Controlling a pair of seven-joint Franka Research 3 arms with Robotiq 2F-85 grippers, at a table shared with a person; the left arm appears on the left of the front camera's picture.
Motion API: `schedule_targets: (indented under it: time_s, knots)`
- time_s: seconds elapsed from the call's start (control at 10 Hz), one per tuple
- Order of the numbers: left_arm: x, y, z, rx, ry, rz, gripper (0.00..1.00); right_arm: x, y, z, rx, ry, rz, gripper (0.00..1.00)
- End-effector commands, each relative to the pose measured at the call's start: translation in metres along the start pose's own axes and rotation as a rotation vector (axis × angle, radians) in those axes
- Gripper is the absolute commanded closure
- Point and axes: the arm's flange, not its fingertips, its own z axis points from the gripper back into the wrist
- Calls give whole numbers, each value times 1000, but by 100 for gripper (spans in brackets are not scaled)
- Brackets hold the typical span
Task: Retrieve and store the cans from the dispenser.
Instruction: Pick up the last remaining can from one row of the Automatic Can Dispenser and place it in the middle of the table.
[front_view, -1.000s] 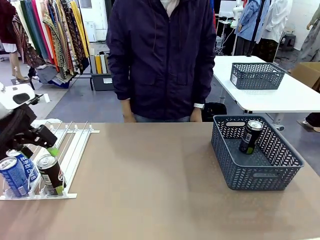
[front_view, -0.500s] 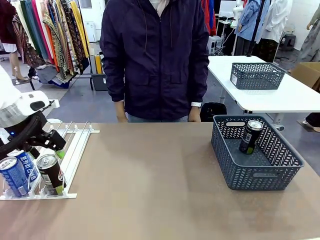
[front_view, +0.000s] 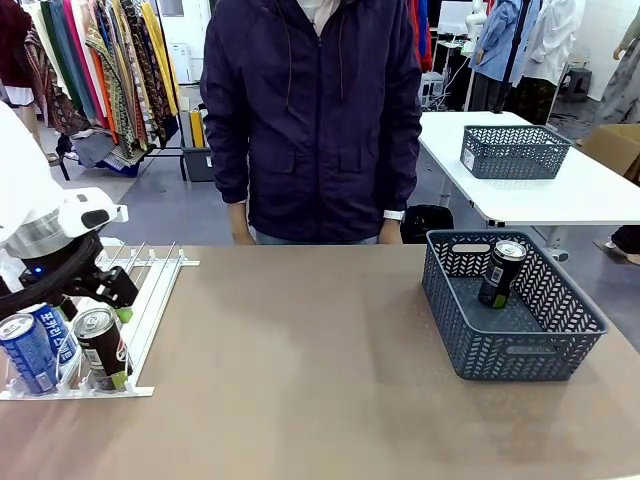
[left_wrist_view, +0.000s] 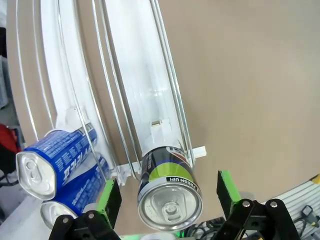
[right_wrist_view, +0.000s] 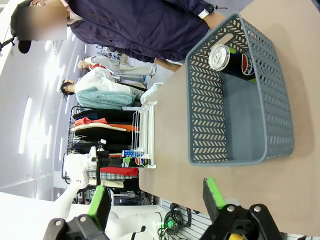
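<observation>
The white dispenser lies at the table's left, with three cans at its low end: a black green-based can and two blue cans. My left gripper hovers open just behind the black can. In the left wrist view that gripper straddles the black can; a gap shows at each green pad. The blue cans stand in the neighbouring lane of the dispenser. My right gripper is open and holds nothing, off the table's near right.
A grey-blue lattice basket stands at the table's right with a black Pepsi can upright inside; the right wrist view shows the basket and can too. A person in a dark jacket stands at the far edge.
My left gripper has come down and slightly right, closer to the black can. The person has shifted a little. The cans and basket have not moved.
</observation>
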Motion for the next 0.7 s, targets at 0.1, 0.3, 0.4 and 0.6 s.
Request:
schedule_targets:
  time_s: [0.1,0.3,0.4,0.6]
  knots:
    - [-79,-4,-41,27,21,24,0,1,1,2,14,-2,17,0]
    - [-82,-3,-41,52,56,28,0,1,1,2,14,-2,17,0]
    - [-82,-2,-40,61,59,26,57,1,1,2,14,-2,17,0]
    - [-84,1,-40,73,58,32,100,1,1,2,14,-2,17,0]
